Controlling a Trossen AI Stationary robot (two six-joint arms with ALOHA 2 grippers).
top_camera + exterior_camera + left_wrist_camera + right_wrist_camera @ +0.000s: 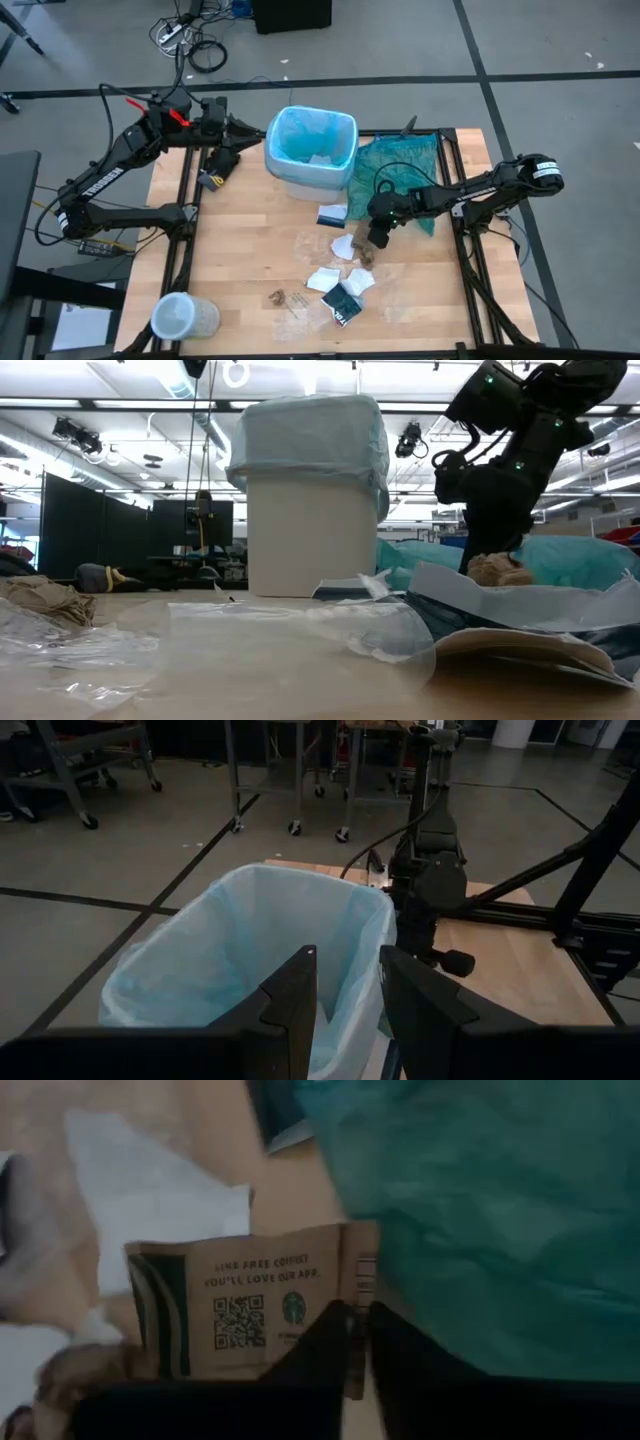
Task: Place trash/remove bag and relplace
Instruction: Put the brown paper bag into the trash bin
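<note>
Your right gripper [377,243] sat low over the litter in the middle of the table [240,250], fingers pressed together on the edge of a brown paper sleeve [250,1315] (thin bite, right at the rim). That sleeve could have slipped out on the lift, or it might have dragged the white paper [330,277] beside it. You also had the teal-green bag [405,170] touching that arm, so a swing toward the bin [310,150] could have snagged it and pulled it along. Your left gripper [345,995] hovered at the bin's rim, fingers spread, holding nothing; it was close enough that a careless drop path could have clipped it or tugged the blue liner [250,940] off the rim. The liner was seated in the bin with a few scraps already inside.

The rest of the trash lay scattered: a dark wrapper [342,303], clear plastic [290,625], brown bits [281,297]. The surface was pale wood slats on a black frame, with a clear tub [183,316] at one corner. The room was grey floor with tape lines, loose cables [195,40], carts and ceiling lights behind.
</note>
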